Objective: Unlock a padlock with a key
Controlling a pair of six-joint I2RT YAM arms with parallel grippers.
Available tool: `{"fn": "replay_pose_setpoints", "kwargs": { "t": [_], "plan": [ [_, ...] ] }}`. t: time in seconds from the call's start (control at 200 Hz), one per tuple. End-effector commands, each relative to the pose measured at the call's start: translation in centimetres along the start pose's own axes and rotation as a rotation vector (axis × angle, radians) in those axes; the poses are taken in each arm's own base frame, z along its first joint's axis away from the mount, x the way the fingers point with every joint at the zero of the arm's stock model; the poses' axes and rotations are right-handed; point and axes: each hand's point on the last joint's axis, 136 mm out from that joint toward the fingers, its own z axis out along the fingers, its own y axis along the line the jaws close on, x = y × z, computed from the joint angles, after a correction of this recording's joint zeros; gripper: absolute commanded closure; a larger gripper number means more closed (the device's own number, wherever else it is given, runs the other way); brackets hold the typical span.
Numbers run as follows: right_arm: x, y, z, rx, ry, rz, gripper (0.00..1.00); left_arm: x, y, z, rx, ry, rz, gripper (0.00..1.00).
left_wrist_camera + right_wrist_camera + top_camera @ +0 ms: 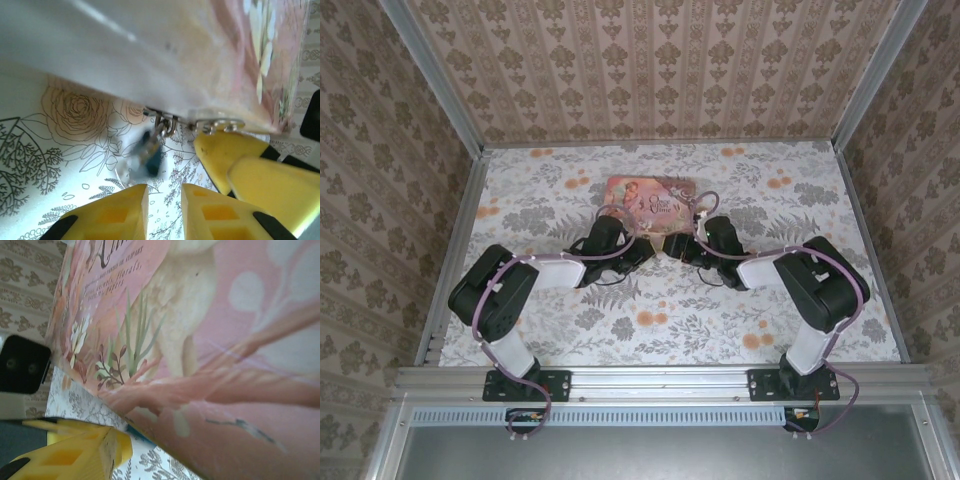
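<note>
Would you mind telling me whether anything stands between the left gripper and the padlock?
Nothing visible does. In the left wrist view the padlock, blurred, hangs from the pink tin just ahead of the left gripper, whose jaws stand apart. The right gripper's yellow fingers sit off to the side.

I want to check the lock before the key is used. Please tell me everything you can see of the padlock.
The padlock is tiny, with a teal-blue body and a silvery metal shackle. It hangs tilted from the clasp of the pink tin, above the flowered table. It is blurred. The left gripper is below, open, not touching it.
</note>
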Motion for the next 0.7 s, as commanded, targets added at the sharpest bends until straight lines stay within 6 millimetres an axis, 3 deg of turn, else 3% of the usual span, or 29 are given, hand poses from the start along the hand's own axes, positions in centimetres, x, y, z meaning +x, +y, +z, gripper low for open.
{"fn": "replay_pose_setpoints", "kwargs": {
  "t": [0.0, 0.235, 0.445, 0.69],
  "plan": [
    [-2.4, 1.3, 0.5, -0.047, -0.077, -0.001, 0.46, 2.1, 1.9, 0.0, -0.067, 0.088, -0.026, 0.73],
    [-3.8, 1.4, 1.1, -0.047, -0.087, 0.002, 0.46, 1.6, 1.2, -1.3, -0.058, 0.062, -0.011, 0.58],
    [-5.4, 1.2, 1.6, -0.043, -0.092, 0.008, 0.46, 0.0, 0.0, -4.0, -0.059, 0.006, 0.021, 0.42],
    [-3.0, 0.6, 0.5, -0.047, -0.041, -0.023, 0.48, -3.8, -0.1, -8.0, -0.089, -0.094, 0.046, 0.25]
  ]
}}
